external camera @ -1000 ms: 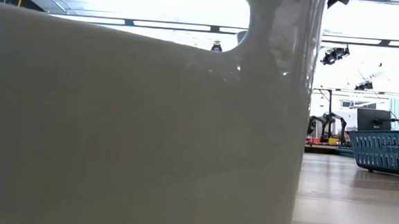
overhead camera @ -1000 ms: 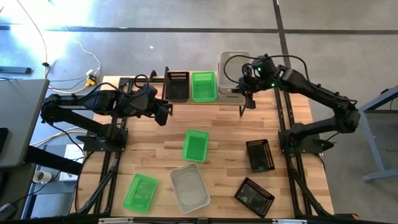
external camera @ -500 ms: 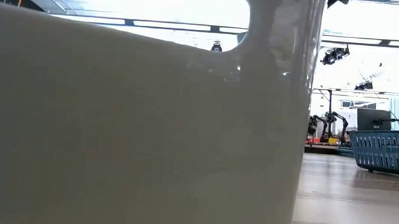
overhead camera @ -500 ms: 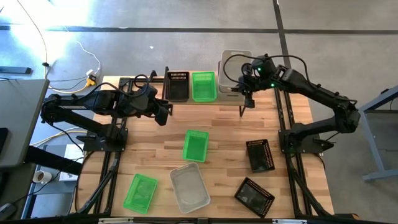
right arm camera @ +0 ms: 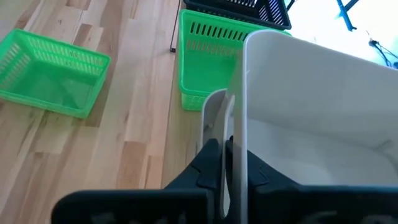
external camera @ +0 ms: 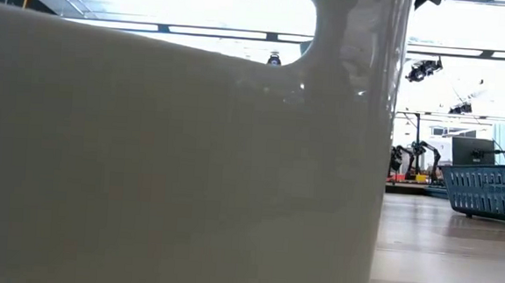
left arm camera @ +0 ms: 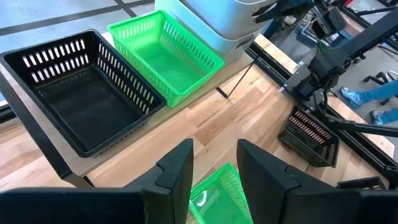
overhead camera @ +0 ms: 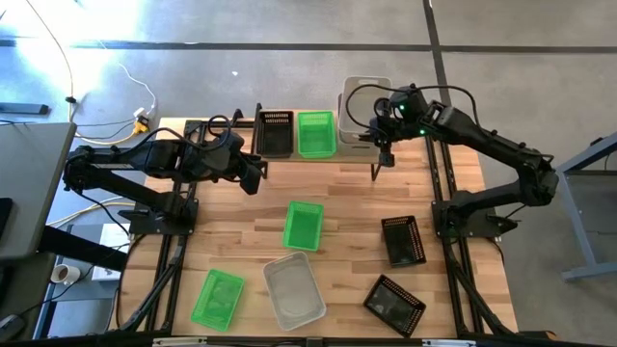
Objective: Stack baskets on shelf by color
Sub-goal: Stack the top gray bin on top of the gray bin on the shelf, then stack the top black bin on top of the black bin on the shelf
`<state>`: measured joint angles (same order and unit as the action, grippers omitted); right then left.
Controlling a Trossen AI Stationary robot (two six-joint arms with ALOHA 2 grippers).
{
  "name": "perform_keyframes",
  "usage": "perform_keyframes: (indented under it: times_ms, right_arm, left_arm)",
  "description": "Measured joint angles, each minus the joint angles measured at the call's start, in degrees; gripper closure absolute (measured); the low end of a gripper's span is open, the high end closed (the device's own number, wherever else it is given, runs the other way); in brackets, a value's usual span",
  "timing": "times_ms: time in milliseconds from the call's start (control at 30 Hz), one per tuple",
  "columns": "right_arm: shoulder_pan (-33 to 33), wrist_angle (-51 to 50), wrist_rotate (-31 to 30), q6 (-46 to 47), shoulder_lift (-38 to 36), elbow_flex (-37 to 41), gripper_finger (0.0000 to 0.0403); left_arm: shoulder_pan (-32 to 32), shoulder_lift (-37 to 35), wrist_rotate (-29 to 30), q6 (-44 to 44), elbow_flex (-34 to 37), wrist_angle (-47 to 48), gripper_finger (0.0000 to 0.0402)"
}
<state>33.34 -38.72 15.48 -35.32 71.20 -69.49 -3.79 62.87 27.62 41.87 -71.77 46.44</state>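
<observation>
High view: the shelf sits at the table's far edge and carries, side by side, a black basket, a green basket and a whitish-clear basket stack at its right end. Right gripper is at that stack's near wall; in the right wrist view its fingers are pinched shut on the wall of the whitish-clear basket.

Left gripper hangs over the table just in front of the shelf's left end, holding nothing, fingers parted.

Loose on the table: a second green basket mid-table, a third green basket and a clear basket near the front edge, two black baskets on the right side.

Low view: mostly blocked by a whitish wall close to the lens.
</observation>
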Motion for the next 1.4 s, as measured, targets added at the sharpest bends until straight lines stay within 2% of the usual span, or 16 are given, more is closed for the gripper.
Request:
perform_keyframes:
  times_ms: [333, 733, 933, 1100, 1300, 1400]
  right_arm:
    - [0.00, 0.44, -0.90, -0.69, -0.02, -0.05, 0.0311]
    - [0.00, -3.43, -2.02, 4.20, -0.39, -4.42, 0.0300]
    - [-0.70, -8.79, -2.14, 13.07, -1.28, -4.48, 0.0300]
    - [-4.45, -12.29, -2.54, 23.25, -2.60, -4.47, 0.0300]
    - [-12.22, -15.10, -10.07, 37.71, -3.41, -4.46, 0.0300]
    - [-16.45, -15.89, -12.53, 46.11, -3.41, -4.46, 0.0300]
  left_arm:
    - [0.00, 0.00, -0.01, 0.11, 0.00, 0.00, 0.0288]
    - [0.00, 0.00, -0.01, -0.07, 0.00, 0.00, 0.0288]
    - [0.00, 0.00, 0.01, -2.74, 0.00, 0.00, 0.0288]
    - [0.00, 0.00, -0.01, -7.70, 0.00, 0.02, 0.0288]
    - [0.00, 0.00, -3.54, -15.58, 0.00, 0.02, 0.0289]
    - [0.00, 0.00, -8.23, -18.04, 0.00, 0.04, 0.0289]
